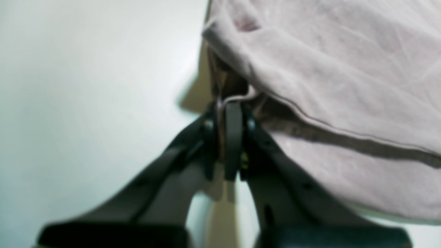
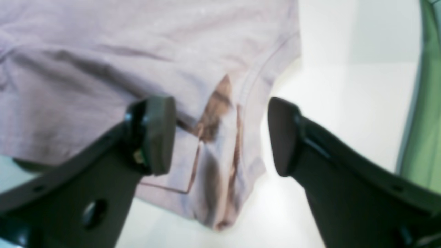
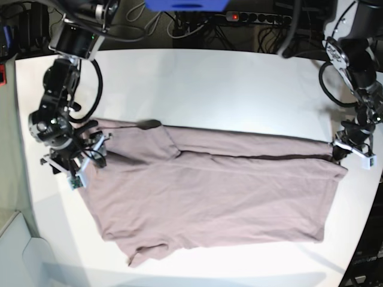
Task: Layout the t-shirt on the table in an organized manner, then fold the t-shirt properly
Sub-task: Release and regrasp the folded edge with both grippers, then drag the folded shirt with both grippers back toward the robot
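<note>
Nearest the base camera, the t-shirt (image 3: 209, 197) lies spread across the lower middle of the table (image 3: 227, 84), its far strip folded toward us along a crease. At frame right, the left gripper (image 3: 344, 148) is pinched tight on the hem corner, likely to carry that edge over. At frame left, the right gripper (image 2: 220, 134) stands wide over the shirt's edge, holding nothing. No brand, label or writing is readable.

You have the dusty-pink t-shirt (image 3: 215, 197) lying mostly flat across the white worktop (image 3: 239, 84), long axis left to right in the base view (soft creases throughout), its far edge folded over and one short sleeve (image 3: 146, 251) at the near edge.
</note>
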Controlling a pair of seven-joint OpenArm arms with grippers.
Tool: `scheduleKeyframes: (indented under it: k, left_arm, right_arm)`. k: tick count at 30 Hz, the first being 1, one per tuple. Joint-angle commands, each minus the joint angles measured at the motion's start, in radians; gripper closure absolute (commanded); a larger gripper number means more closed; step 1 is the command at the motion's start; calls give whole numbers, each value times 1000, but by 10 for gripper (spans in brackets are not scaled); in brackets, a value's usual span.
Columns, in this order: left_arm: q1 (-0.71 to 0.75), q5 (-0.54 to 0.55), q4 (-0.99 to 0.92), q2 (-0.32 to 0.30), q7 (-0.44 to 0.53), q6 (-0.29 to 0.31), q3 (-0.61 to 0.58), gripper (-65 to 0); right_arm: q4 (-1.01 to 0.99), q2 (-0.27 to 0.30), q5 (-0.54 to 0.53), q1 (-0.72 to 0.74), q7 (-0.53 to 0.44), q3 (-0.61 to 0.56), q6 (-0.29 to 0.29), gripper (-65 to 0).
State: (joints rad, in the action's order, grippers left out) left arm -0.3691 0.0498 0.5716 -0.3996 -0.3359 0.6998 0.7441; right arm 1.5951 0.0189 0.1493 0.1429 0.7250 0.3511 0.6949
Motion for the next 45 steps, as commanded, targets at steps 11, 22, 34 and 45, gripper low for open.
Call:
scheduleKeyframes:
  k: [11, 22, 34, 45]
  left_arm:
    - [-11, -17, 12, -12, -32, -2, -4, -2]
    - [-11, -17, 8, -26, -32, -2, -2, -2]
    - [-11, -17, 5, -28, -32, -2, -2, -2]
    - [14, -15, 18, -40, -75, -2, -2, -2]
  right_arm:
    - [26, 29, -12, -85, -23, 41, 3, -459]
    - [-35, 26, -14, -98, -23, 90, 3, -403]
    - [-46, 23, -14, -124, -23, 85, 3, -214]
    - [-94, 31, -15, -156, -23, 90, 3, 0]
